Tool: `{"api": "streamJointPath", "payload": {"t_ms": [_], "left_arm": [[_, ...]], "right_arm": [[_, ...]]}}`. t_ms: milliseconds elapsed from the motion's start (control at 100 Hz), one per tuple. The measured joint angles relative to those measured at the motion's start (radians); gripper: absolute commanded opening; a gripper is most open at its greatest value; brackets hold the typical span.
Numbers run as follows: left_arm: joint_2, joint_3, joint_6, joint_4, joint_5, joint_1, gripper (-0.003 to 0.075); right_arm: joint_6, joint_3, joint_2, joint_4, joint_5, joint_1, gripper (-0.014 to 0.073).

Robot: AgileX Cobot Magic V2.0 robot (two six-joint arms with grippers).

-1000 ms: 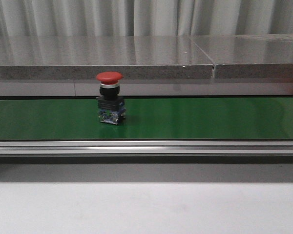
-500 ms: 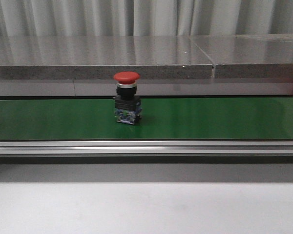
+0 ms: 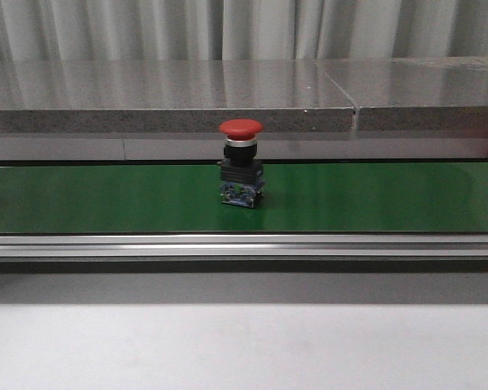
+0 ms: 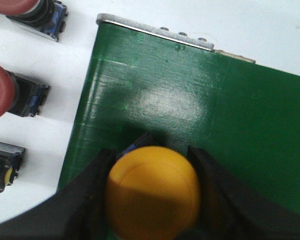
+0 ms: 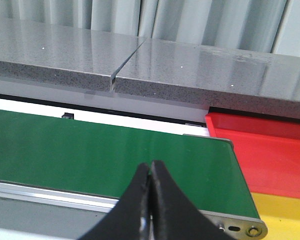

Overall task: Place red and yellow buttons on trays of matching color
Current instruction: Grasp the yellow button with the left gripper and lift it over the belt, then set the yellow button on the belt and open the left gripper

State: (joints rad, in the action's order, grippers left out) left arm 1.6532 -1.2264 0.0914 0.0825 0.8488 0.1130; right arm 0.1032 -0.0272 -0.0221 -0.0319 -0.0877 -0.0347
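Between my left gripper's [image 4: 152, 195] fingers sits the yellow button [image 4: 152, 192], pinched around its smooth, stiff cap, which looks light but probably slippery; my right gripper [image 5: 150, 175] is pressed together, empty.

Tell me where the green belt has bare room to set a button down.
The green belt is bare on both sides of the red button. The left tool holds a yellow button over the belt's end; beside it, spare buttons crowd the white surface.

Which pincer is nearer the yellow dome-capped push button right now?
Left. The left pincer has its fingers on either side of the yellow dome-capped push button; the right pincer, shut, points nearly level toward the green belt.
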Motion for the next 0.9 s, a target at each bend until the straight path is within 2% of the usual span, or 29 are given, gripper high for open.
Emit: {"api": "streamJointPath", "payload": {"t_ms": [110, 280, 350, 590, 900], "left_arm": [[0.0, -0.002, -0.011, 0.01, 0.002, 0.0, 0.0186], [0.002, -0.002, -0.039, 0.017, 0.004, 0.0, 0.0504], [0.002, -0.002, -0.048, 0.01, 0.004, 0.0, 0.0571], [0.008, -0.038, -0.078, 0.011, 0.013, 0.0, 0.0575], [-0.024, -0.116, -0.217, 0.186, 0.027, -0.007, 0.0575]], "right_arm": [[0.0, 0.0, 0.0, 0.0, 0.0, 0.0, -0.0066], [0.0, 0.0, 0.0, 0.0, 0.0, 0.0, -0.0066], [0.0, 0.0, 0.0, 0.0, 0.0, 0.0, -0.0066], [0.0, 0.0, 0.0, 0.0, 0.0, 0.0, -0.0066], [0.0, 0.0, 0.0, 0.0, 0.0, 0.0, -0.0066]]}}
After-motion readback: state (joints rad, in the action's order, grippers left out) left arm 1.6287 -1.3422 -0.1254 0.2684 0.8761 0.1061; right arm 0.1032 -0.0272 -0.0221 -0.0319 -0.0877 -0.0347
